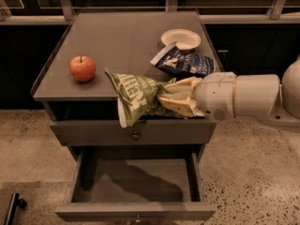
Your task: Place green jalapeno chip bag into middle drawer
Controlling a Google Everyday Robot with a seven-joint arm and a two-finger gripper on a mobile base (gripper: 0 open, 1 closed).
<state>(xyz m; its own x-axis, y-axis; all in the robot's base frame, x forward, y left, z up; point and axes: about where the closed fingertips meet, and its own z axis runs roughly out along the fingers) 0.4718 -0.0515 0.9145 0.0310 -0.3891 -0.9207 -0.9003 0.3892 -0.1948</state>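
Smooth gripper (165, 99) at cabinet's (126, 41) front edge clamps crinkled foil green jalapeno chip bag (135, 96).

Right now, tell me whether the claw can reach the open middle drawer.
Probably yes. The claw, shut on the green jalapeno chip bag, hangs in front of the cabinet, above the middle drawer, pulled out, its floor bare.

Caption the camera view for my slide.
Gripper holds the green jalapeno chip bag at the cabinet edge, open middle drawer below.

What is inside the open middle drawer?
The middle drawer shows only bare grey floor and shadow; its rear is hidden. The gripper, above it, holds the green jalapeno chip bag.
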